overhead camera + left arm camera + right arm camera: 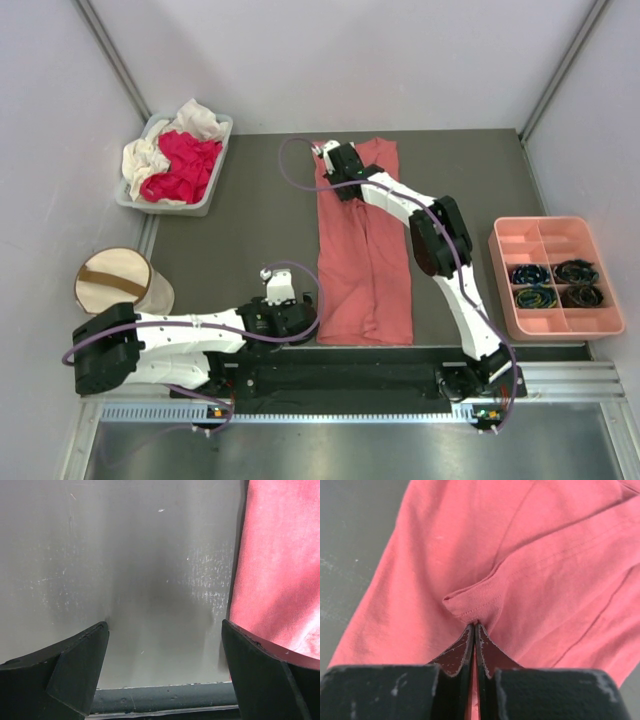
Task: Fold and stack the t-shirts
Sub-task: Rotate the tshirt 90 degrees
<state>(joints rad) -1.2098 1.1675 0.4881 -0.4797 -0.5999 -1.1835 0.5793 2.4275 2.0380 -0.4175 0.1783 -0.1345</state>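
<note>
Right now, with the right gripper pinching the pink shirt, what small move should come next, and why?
Probably shift the right gripper slightly to the right: it is shut on a fold of the salmon-pink shirt, which lies in a long strip, so the shift lays the pinched flap down on the strip.

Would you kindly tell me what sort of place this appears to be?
Probably a robotics lab test cell: a grey table enclosed by plain white panels, with a left arm and right arm bolted at its edge, and a salmon-pink shirt laid out.
</note>
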